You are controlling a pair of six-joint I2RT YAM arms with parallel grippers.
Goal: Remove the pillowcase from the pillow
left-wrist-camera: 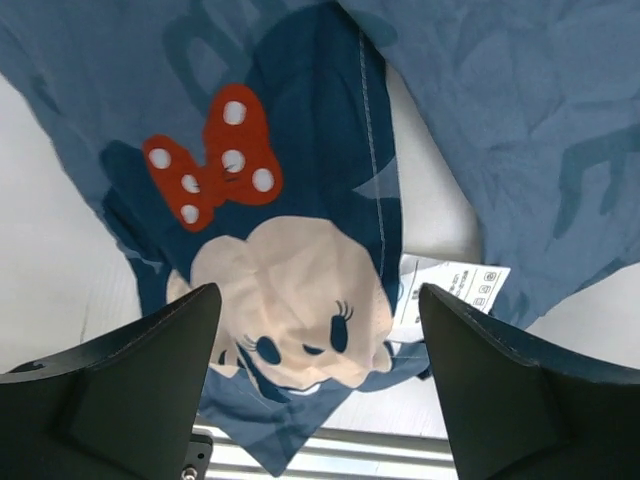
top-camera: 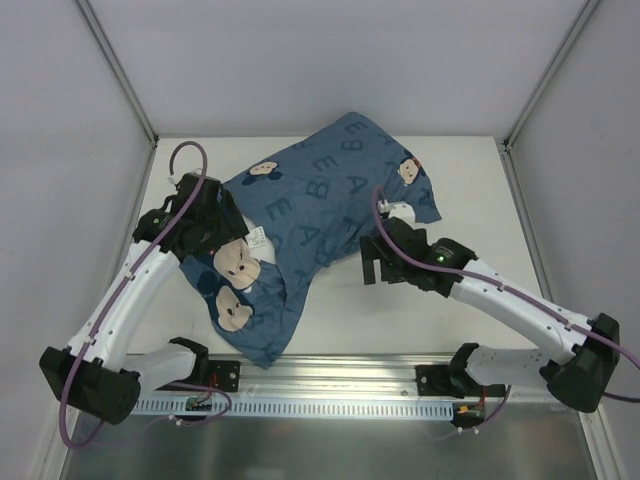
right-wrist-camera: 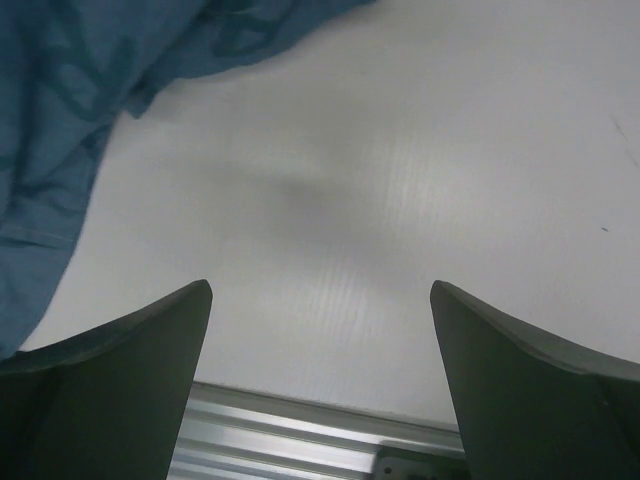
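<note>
The large blue fabric pillowcase (top-camera: 320, 200), printed with darker letters and cartoon mouse faces, is seen lying slantwise across the middle of the white table (top-camera: 450, 310), plump at its far end and flat and rumpled at the near one. The left gripper (left-wrist-camera: 318, 295) is held well above the limp near part, its fingers spread wide with nothing caught between them. The right gripper (right-wrist-camera: 320, 290), likewise spread and empty, is poised over bare table just beside the cloth's right edge. The removal is judged to be at the grasping stage: a fold near the small white label (left-wrist-camera: 450, 285) has to be pinched, while the stuffed end is pinned or drawn the other way. The plump white pillow is almost wholly hidden inside, and whether the white patch between folds in the left wrist view is pillow or table cannot be told. The case's opening cannot be made out.
</note>
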